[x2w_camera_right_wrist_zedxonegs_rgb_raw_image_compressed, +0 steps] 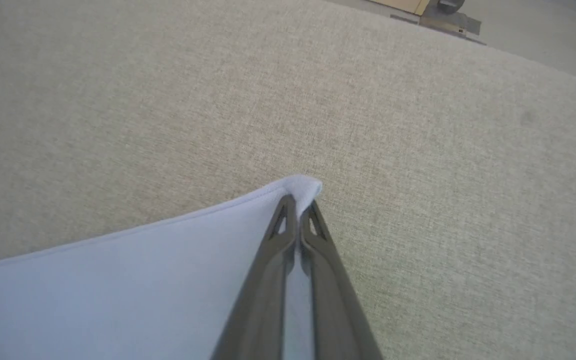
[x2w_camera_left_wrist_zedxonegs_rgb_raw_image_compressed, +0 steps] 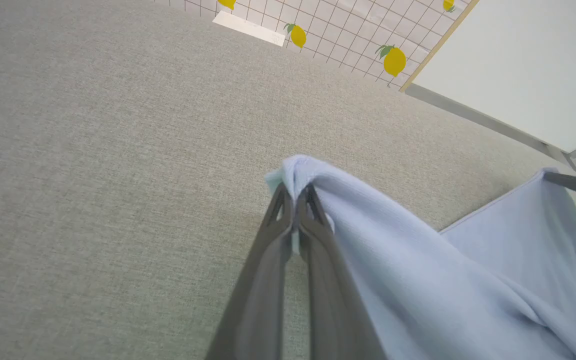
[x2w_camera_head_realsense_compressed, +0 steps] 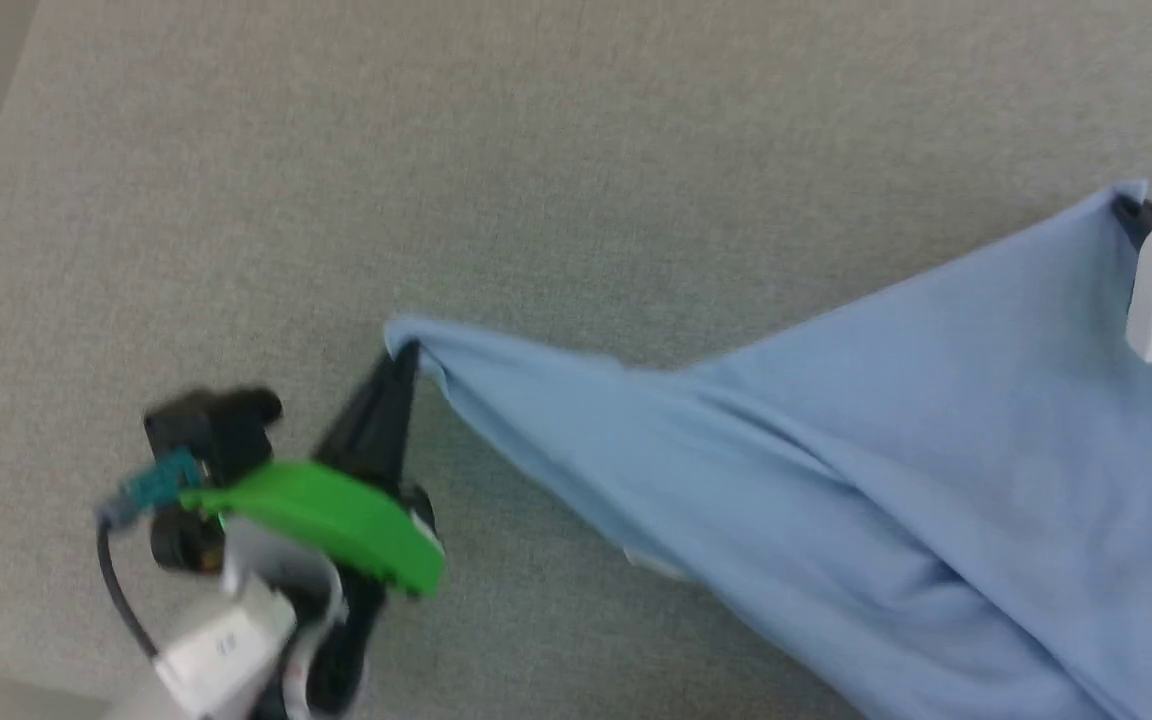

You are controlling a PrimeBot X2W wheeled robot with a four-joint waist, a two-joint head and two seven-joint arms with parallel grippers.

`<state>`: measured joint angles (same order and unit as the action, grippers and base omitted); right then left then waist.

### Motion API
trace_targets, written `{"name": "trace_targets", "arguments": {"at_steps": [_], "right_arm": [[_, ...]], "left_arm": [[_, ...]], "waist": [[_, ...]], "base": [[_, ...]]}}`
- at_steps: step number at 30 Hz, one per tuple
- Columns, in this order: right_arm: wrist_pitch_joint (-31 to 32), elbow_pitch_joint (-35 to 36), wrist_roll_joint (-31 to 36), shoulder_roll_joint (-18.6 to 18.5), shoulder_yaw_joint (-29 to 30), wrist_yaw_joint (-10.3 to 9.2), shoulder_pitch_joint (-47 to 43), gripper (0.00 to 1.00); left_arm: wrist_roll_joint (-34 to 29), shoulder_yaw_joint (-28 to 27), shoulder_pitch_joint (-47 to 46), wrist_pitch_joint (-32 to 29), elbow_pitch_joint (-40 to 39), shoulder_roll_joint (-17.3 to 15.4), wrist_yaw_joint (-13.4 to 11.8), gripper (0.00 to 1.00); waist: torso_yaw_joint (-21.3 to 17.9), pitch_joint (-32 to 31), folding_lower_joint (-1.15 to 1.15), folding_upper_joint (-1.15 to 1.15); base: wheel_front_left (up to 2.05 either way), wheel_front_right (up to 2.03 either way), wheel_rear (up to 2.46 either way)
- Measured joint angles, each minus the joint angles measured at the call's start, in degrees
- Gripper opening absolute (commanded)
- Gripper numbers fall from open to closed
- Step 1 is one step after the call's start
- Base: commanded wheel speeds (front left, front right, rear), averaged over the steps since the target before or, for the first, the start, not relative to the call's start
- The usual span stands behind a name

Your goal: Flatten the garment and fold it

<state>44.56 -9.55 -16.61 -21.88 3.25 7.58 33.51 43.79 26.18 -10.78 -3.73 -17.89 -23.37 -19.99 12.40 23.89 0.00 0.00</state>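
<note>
ends of the garment (x2w_camera_head_realsense_compressed: 886, 450) sit pinched tight in the left gripper (x2w_camera_left_wrist_zedxonegs_rgb_raw_image_compressed: 295, 192) and right gripper (x2w_camera_right_wrist_zedxonegs_rgb_raw_image_compressed: 298, 202), likely so pulling apart can spread it flat.

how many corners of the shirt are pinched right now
2: the left gripper holds one garment corner at head-view left; the right gripper holds another at far right. Other corners may be hidden.

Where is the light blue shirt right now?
Head view: the light blue shirt spans the right half over the grey surface, two corners pinched by the left gripper and the right gripper.
</note>
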Motion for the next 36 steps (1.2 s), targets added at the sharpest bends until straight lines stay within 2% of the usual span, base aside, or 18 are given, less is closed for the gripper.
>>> {"name": "trace_targets", "arguments": {"at_steps": [4, 11, 16, 25, 30, 36], "right_arm": [[-4.93, -0.05, 0.96, 2.09, 2.24, 0.00, 0.02, 0.00], [-12.01, 0.16, 2.68, 4.08, 3.90, 0.00, 4.03, 0.00], [-14.91, 0.73, 3.50, 4.74, 2.66, 0.00, 9.92, 0.00], [-14.34, 0.51, 3.50, 4.65, -1.97, 0.00, 17.79, 0.00], [-12.60, 0.10, 3.45, 4.67, -3.44, 0.00, 20.62, 0.00], [-9.90, 0.70, 2.40, 4.47, -4.19, 0.00, 22.64, 0.00]], "left_arm": [[-1.47, -1.03, -6.83, -1.13, 4.48, -0.46, 0.08, 0.00], [-3.52, -2.01, -20.93, -3.25, 10.92, -1.93, 2.79, 0.00], [-4.49, -3.25, -30.94, -5.26, 15.30, -3.72, 4.63, 0.00], [-6.54, -3.16, -44.06, -11.20, 20.83, -7.03, 7.01, 0.00], [-6.42, -2.56, -48.74, -15.06, 21.79, -7.17, 7.80, 0.00], [-6.14, -2.27, -52.70, -19.40, 21.15, -7.21, 7.42, 0.00]], "waist": [[-0.93, -3.09, 0.00, 0.00], [-3.00, -8.97, 0.00, 0.00], [-4.93, -12.90, 0.00, 0.00], [-9.11, -18.05, 0.00, 0.00], [-11.03, -20.18, 0.00, 0.00], [-12.56, -21.40, 0.00, 0.00]], "base": [[0.00, 0.00, 0.00], [0.00, 0.00, 0.00], [0.00, 0.00, 0.00], [0.00, 0.00, 0.00], [0.00, 0.00, 0.00], [0.00, 0.00, 0.00]]}}
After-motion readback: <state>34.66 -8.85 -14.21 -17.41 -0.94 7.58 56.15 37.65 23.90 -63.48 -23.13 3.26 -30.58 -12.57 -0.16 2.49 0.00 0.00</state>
